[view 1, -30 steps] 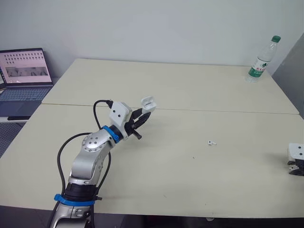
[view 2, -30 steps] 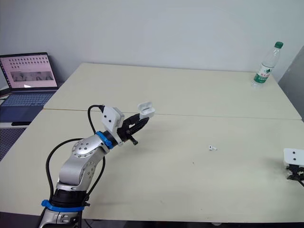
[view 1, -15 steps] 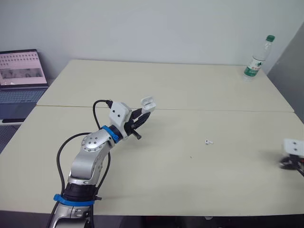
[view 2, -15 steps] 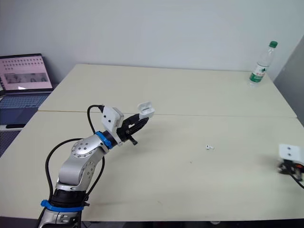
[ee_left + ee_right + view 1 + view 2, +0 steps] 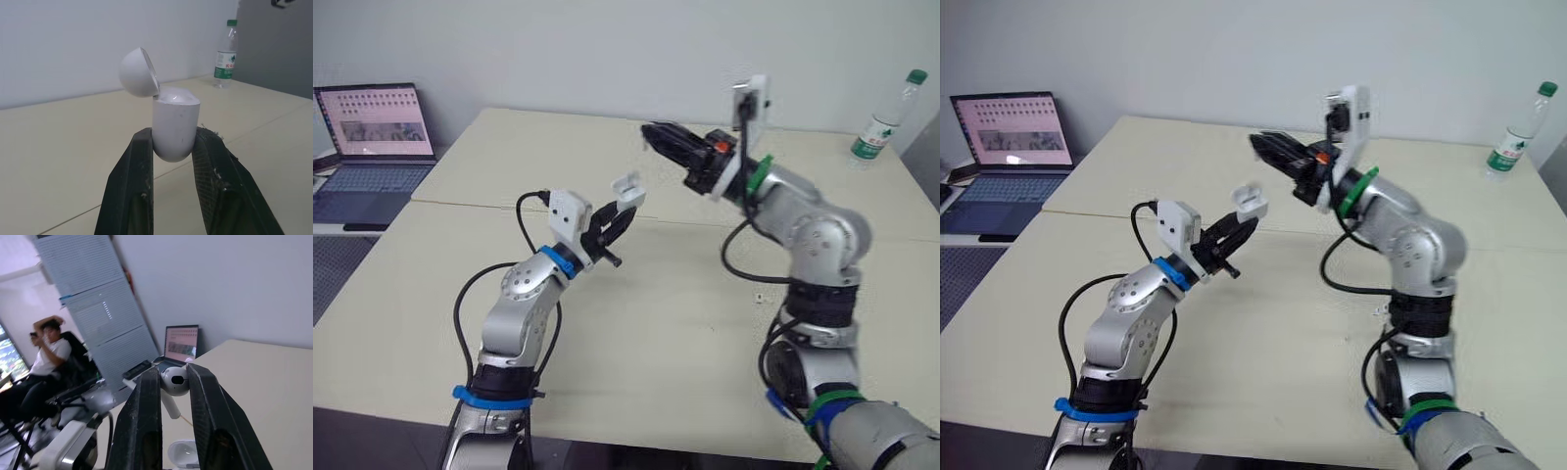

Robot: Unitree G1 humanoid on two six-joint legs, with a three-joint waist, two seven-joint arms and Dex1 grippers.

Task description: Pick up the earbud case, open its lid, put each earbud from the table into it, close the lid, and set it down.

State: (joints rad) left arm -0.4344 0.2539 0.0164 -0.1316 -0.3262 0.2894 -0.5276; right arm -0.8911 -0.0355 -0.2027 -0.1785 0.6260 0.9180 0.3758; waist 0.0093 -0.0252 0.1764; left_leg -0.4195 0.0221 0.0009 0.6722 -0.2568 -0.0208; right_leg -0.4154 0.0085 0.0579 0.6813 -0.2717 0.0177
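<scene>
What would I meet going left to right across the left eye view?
laptop → open earbud case held in the left claw → right claw pinching an earbud → second earbud lying on the table → water bottle

From the head, forward and down over the table (image 5: pixel 656 338), wide, sharing laptop (image 5: pixel 374 137) and bottle (image 5: pixel 884 116) across both eyes. From the left wrist, close on the case (image 5: pixel 175 127), facing the bottle. From the right wrist, close on the earbud (image 5: pixel 174 380), facing the laptop, catching the case too.
</scene>
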